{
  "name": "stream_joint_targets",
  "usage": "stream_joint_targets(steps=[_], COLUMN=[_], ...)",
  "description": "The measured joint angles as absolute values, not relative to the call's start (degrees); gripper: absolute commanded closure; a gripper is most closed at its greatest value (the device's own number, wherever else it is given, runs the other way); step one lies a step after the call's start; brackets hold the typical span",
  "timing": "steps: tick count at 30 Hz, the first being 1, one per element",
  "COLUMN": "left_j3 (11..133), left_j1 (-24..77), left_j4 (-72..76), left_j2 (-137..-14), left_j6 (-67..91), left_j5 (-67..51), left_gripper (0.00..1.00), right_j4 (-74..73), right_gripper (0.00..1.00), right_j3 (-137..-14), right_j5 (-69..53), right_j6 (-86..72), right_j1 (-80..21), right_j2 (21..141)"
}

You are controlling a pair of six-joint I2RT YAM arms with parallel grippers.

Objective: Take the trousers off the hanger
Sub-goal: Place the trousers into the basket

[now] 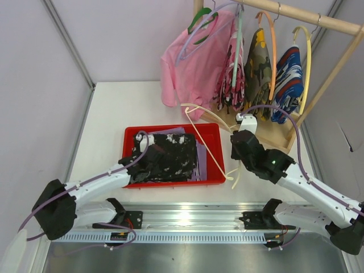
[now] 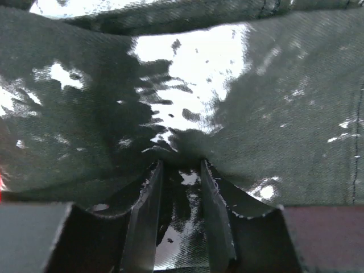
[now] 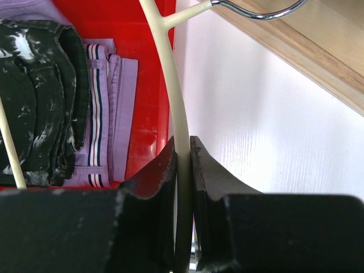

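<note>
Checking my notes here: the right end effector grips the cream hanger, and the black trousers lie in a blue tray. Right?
Not quite: the tray is red, not blue, as the top view shows. The right end effector does grip the cream hanger, and the black trousers lie in that tray.

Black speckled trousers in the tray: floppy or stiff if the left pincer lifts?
Likely floppy: the black trousers lie folded under the left pincer. They'd probably unfold and sag, being only loosely folded. May drag the lavender trousers underneath.
</note>
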State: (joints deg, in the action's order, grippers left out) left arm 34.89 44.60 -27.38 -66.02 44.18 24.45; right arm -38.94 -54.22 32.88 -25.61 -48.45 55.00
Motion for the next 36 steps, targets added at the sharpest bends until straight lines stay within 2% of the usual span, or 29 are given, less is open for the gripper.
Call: stream_joint_targets(steps=[7, 11, 15, 17, 23, 28, 36], left_j3=[33.23, 36.23, 43.99, 47.37, 56.55, 63.90, 60.93], left_j1=[44.42, 44.45, 44.45, 44.45, 44.80, 47.92, 50.11], left_j4=[-26.94, -31.27, -33.04, -32.21, -27.88, -23.97, -18.55], left_j2=[-60.29, -54.89, -50.98, -49.21, -50.39, -57.98, -65.73], left_j6=[45.41, 44.14, 41.23, 39.48, 36.88, 35.81, 38.41], left_j5=[23.03, 20.64, 19.07, 17.15, 8.34, 6.70, 8.51], left_gripper=[0.61, 0.52, 0.38, 0.37, 0.37, 0.39, 0.48], right_j4=[-38.28, -38.41, -38.11, -37.36, -37.01, -38.00, -39.05], right_gripper=[1.00, 1.00, 1.00, 1.00, 1.00, 1.00, 1.00], right_j3=[-54.22, -54.35, -55.96, -56.62, -58.30, -60.97, -65.45], right_j5=[32.86, 32.36, 31.66, 31.70, 35.00, 39.99, 44.05], right_j6=[-25.63, -25.32, -23.81, -22.81, -19.84, -19.25, -18.06], right_j1=[-48.64, -48.82, -50.37, -52.07, -58.46, -62.46, -66.24], right_j2=[55.66, 56.07, 55.72, 54.87, 53.78, 56.49, 59.02])
